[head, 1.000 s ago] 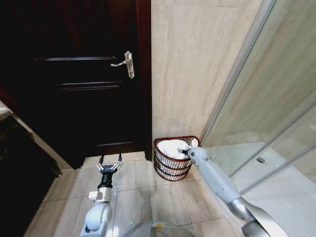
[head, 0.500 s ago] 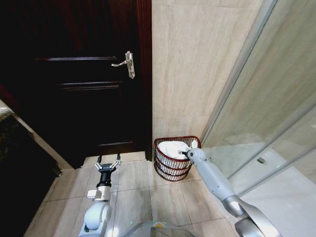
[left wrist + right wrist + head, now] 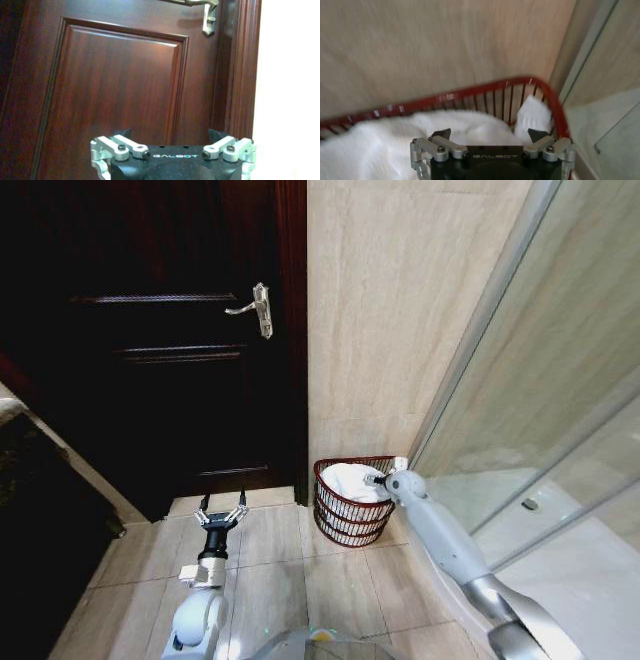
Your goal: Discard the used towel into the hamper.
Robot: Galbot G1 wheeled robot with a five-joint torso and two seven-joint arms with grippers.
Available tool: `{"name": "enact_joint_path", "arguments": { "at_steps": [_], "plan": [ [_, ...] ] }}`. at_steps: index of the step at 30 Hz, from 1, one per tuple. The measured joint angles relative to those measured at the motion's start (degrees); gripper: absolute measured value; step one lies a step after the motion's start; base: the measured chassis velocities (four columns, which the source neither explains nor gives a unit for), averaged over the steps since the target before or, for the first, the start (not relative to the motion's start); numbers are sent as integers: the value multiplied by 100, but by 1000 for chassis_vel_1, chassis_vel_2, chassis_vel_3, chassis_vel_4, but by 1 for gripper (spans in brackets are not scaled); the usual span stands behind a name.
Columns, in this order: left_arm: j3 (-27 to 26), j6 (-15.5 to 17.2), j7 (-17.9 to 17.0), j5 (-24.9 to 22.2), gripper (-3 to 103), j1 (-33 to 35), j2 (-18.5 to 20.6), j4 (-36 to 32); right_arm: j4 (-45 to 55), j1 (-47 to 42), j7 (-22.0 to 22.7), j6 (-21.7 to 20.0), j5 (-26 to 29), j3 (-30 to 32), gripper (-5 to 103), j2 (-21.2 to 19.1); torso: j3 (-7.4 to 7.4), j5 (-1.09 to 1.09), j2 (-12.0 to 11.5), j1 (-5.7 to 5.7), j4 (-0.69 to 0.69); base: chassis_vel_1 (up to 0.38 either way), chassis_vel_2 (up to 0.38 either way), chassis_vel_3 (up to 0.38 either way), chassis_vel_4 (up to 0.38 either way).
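Right gripper (image 3: 377,478) has lifted slightly since 0.5 s ago, fingers spread wide, holding nothing, just above the white towel (image 3: 350,479). Towel lies in the hamper (image 3: 347,519) below it. Left gripper (image 3: 221,515) open, parked facing the door (image 3: 150,330).

The hamper (image 3: 352,502) is red-brown openwork wire with a slight sheen, and the towel (image 3: 395,138) lying in it just beyond the spread right gripper (image 3: 489,135) is soft, matt white cloth (fluffy, loosely bunched). Ahead of the left gripper (image 3: 170,134), whose 2 finger mounts are bare brushed metal on black housing, stands a glossy dark wooden door (image 3: 125,82) with a metal handle (image 3: 256,308). The wall (image 3: 400,310) behind the hamper is smooth beige stone-look tile.
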Motion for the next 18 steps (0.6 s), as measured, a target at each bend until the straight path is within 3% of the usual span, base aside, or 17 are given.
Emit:
{"name": "enact_joint_path", "arguments": {
  "at_steps": [7,18],
  "plan": [
    [-20,-26,2,-86,100,6,86,-7,582,-111,346,-134,407,47,100,-339,0,-5,0,0,3,0,0,0,0],
    [-14,-38,55,-191,100,-54,142,-2,471,-574,-45,-86,-61,453,100,-637,-1,-3,0,-1,0,0,0,0,0]
  ]
}}
